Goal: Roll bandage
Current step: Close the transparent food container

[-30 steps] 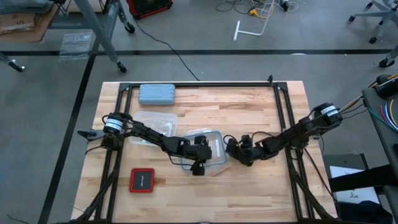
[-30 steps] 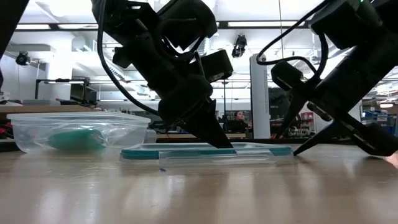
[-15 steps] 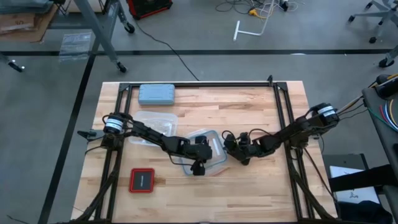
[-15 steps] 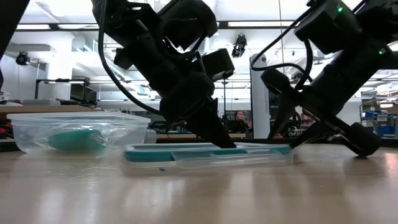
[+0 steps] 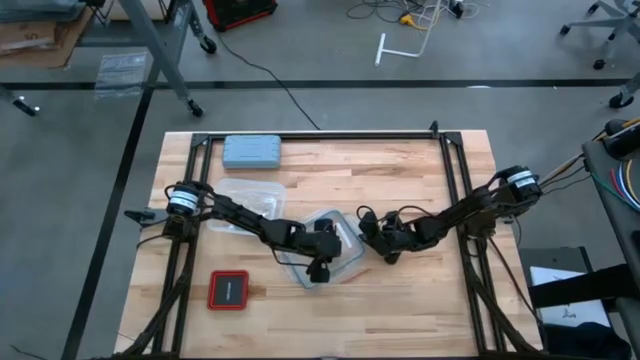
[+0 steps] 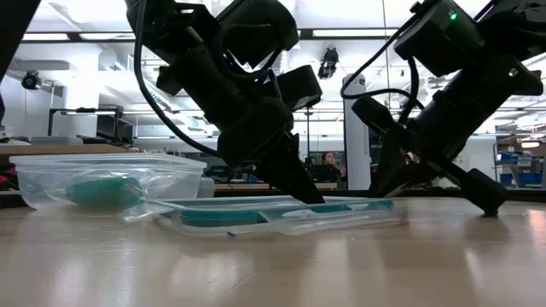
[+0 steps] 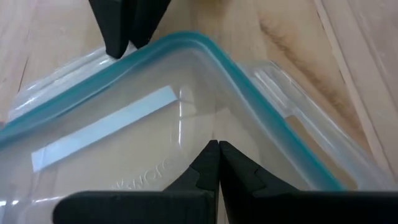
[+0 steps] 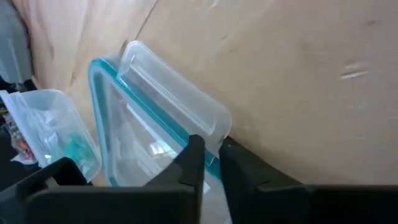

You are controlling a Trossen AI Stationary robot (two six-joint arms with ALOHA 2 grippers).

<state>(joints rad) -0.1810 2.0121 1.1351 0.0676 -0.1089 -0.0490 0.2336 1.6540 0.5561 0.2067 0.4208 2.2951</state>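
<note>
Both end effectors work the clear lid (image 5: 333,252) at surface centre. Left end effector (image 7: 217,149): fingers together, pressing the lid. Right end effector (image 8: 211,149): nearly closed on lid's right tab. Bandage (image 6: 101,190) sits in container (image 6: 51,179), far left. Risk: lid skids or flips if pinch slips.

The teal-green cloth bandage (image 6: 104,191) shows only as a blur through the cloudy wall of the clear plastic tub (image 6: 51,162), so whether it is rolled or flat cannot be told. From overhead, the dark left gripper (image 5: 322,262) covers the middle and upper-left part of the clear teal-rimmed lid (image 5: 350,252). The lid's edges run out of both wrist views.
</note>
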